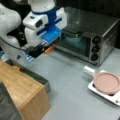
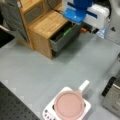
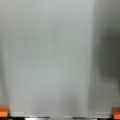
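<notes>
With its orange fingertips (image 3: 3,112) spread wide and nothing held, the gripper (image 1: 40,51) is hung over bare worktop (image 1: 70,75) between the open drawer (image 2: 65,37) and the toaster oven (image 1: 96,37), either of which could be bumped if it is swung sideways

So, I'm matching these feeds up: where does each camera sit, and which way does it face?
A front view: high, looking down at the toaster oven, pink pan and gripper.
A front view: high on the opposite side, over the pink pan, facing the wooden drawer unit and gripper.
Wrist view: looks straight down at grey table; orange fingertips at the bottom corners.
Both front views share pan, gripper, table.
</notes>
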